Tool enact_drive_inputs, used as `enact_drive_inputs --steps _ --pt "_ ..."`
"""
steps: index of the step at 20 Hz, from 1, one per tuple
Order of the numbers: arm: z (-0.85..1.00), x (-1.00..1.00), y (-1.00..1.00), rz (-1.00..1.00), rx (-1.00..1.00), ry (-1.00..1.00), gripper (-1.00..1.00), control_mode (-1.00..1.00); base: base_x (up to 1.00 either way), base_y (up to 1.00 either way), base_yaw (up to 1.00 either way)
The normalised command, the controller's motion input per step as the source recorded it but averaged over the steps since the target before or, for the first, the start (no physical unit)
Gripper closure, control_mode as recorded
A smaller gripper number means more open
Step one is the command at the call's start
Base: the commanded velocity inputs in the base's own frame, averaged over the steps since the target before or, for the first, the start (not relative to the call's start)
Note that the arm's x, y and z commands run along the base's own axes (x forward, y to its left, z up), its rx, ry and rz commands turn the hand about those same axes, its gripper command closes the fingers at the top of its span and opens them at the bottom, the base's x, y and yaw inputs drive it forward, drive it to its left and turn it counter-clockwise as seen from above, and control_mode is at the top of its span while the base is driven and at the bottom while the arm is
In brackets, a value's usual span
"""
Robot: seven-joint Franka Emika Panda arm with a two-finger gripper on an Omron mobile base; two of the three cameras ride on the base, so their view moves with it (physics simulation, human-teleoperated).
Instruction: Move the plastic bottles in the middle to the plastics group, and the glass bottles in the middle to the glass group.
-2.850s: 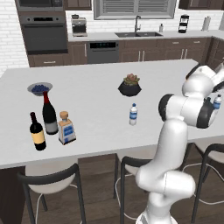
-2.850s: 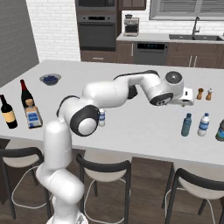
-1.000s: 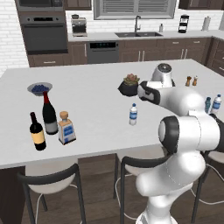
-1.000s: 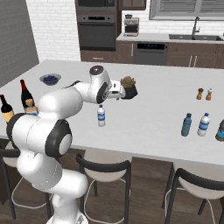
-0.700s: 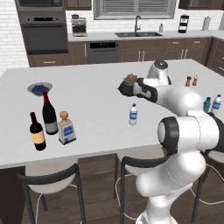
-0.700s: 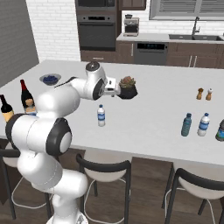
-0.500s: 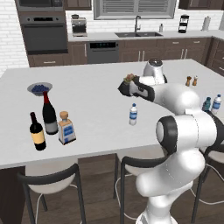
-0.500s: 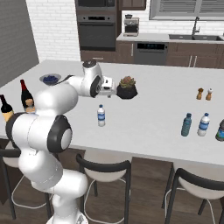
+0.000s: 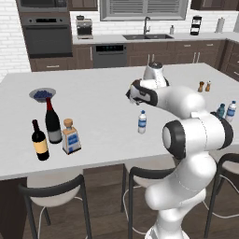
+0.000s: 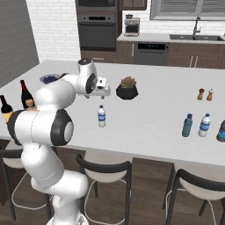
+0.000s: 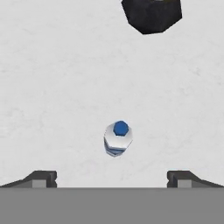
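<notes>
A small plastic bottle [image 9: 142, 122] [image 10: 101, 116] with a blue cap and blue label stands alone at mid-island. From above it shows as a bottle [image 11: 118, 139] just beyond and between my fingertips. My gripper [image 9: 132, 94] [image 10: 104, 93] [image 11: 113, 179] hovers over the counter above it, open and holding nothing. A teal bottle [image 9: 221, 111] [image 10: 187, 125] and a clear blue-capped bottle [image 9: 230, 111] [image 10: 204, 125] stand together at the right. Far left, a squat cork-stoppered glass bottle [image 9: 71, 137] stands beside two dark wine bottles [image 9: 52, 120] [image 9: 39, 140].
A dark plant pot [image 10: 127, 90] [image 11: 152, 15] sits behind the lone bottle. Two shakers [image 9: 204, 86] [image 10: 205, 94] stand at the right rear and a bowl [image 9: 42, 94] at the left rear. Another dark bottle [image 10: 221, 131] is at the right edge. Stools line the near side.
My arm has swung left from the right side to a spot above the lone bottle. The gripper stayed open and no bottle moved.
</notes>
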Motion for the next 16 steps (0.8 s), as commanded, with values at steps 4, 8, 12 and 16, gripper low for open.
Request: enact_drive_inputs --steps 4,8,12,16 --pt "-0.59 0.09 0.00 -0.03 0.03 -0.09 -1.00 -1.00 0.00 0.00 0.00" --pt "-0.33 0.24 0.00 -0.03 0.00 0.00 -1.00 -1.00 0.00 0.00 0.00" --pt "-0.15 0.30 0.00 -0.03 0.00 0.00 -1.00 -1.00 0.00 0.00 0.00" --pt "-0.12 0.48 0.00 0.00 0.00 0.00 -1.00 -1.00 0.00 0.00 0.00"
